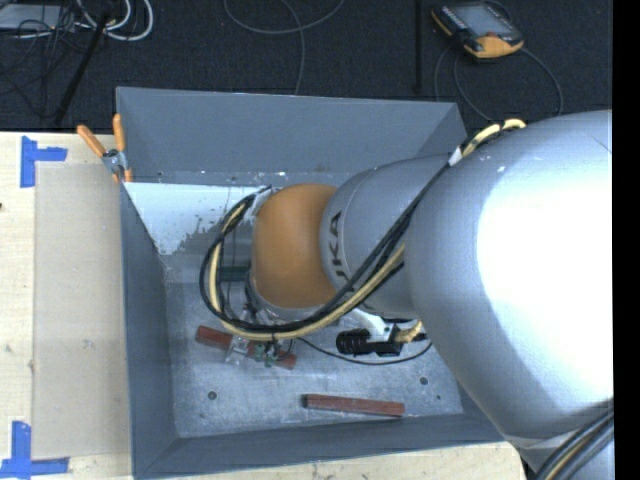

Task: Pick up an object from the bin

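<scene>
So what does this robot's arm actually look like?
The arm is made of thick, rounded silver-grey segments, smooth and glossy. Near its end sits a bulbous orange cover. Black and yellow cables loop along the outside, and dark lettering runs down the segment beside the cover.

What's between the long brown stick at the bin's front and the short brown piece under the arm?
Nothing; the camera view shows bare bin floor between the long brown stick and the short brown piece.

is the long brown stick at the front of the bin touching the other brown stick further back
Apart. The camera view shows bare grey bin floor between the front stick and the other stick further back on the left.
</scene>
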`<act>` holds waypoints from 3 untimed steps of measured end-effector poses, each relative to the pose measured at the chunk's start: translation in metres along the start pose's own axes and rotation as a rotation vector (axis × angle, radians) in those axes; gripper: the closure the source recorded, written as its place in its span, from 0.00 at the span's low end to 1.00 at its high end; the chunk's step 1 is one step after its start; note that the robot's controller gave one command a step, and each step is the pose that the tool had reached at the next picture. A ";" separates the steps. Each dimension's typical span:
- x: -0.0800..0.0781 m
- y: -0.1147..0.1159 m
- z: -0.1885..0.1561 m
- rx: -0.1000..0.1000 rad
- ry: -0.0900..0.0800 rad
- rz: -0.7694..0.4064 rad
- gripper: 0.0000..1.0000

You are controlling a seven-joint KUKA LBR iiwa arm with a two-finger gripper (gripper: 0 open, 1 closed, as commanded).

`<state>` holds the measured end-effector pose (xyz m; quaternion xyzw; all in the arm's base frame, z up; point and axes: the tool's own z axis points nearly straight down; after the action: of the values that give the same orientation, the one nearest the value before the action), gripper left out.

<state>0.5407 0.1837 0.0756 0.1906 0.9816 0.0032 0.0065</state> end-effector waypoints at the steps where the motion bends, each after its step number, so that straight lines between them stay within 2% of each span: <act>1: 0.002 -0.002 -0.005 0.009 0.011 0.000 1.00; 2: 0.003 -0.003 -0.024 0.014 0.017 0.000 1.00; 3: 0.002 -0.002 -0.039 0.010 0.012 0.000 1.00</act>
<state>0.5380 0.1825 0.1142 0.1904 0.9817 -0.0004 -0.0004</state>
